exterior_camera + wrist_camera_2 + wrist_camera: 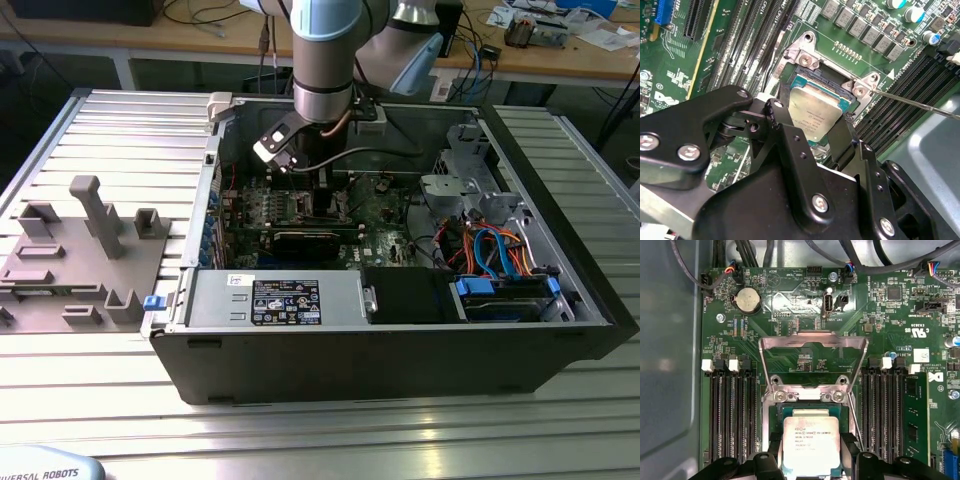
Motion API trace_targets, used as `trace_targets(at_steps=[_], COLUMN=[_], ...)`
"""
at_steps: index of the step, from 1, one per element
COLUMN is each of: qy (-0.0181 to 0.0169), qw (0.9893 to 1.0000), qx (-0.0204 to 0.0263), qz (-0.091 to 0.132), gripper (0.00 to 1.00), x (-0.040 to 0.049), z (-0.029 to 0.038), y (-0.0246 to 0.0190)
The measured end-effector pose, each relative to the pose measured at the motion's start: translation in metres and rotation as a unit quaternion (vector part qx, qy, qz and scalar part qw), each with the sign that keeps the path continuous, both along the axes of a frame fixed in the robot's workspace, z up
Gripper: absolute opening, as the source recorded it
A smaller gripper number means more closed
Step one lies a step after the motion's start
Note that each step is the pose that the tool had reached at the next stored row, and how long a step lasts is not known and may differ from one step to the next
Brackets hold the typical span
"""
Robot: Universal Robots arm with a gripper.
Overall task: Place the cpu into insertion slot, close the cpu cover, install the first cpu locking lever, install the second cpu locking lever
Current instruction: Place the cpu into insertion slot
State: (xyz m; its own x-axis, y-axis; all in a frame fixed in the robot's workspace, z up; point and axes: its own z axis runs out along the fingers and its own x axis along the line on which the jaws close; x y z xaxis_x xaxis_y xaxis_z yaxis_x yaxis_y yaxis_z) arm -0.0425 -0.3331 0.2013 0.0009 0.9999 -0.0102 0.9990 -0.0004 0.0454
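Note:
The cpu (pixel 811 442), a flat silver-grey square chip, sits between my two black fingers (pixel 774 456), directly over the insertion slot (pixel 807 396). In both wrist views the fingers touch the chip's opposite edges, so my gripper (pixel 810 127) is shut on the cpu (pixel 812 110). I cannot tell whether the chip rests fully in the slot (pixel 821 75) or hovers just above it. The cpu cover (pixel 812 342), a thin silver frame, stands flipped open beyond the slot. A thin wire locking lever (pixel 920 104) sticks out beside the socket. In the exterior view my gripper (pixel 320 188) reaches down into the open computer case.
Long black memory slots (pixel 732 415) flank the socket on both sides. The case holds a power supply box (pixel 285 300) at the front and a drive cage with blue and orange cables (pixel 495 250) at the exterior view's right. A grey fixture block (pixel 90 250) lies outside, at the left.

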Motion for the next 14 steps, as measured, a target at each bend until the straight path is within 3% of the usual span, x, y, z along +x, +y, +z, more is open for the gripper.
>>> trace_targets(at_steps=[14], qy=[0.0], qw=[0.9998], qx=[-0.0001], qz=[-0.018], gripper=[0.54], x=[0.0], z=[-0.0037], y=[0.0009])
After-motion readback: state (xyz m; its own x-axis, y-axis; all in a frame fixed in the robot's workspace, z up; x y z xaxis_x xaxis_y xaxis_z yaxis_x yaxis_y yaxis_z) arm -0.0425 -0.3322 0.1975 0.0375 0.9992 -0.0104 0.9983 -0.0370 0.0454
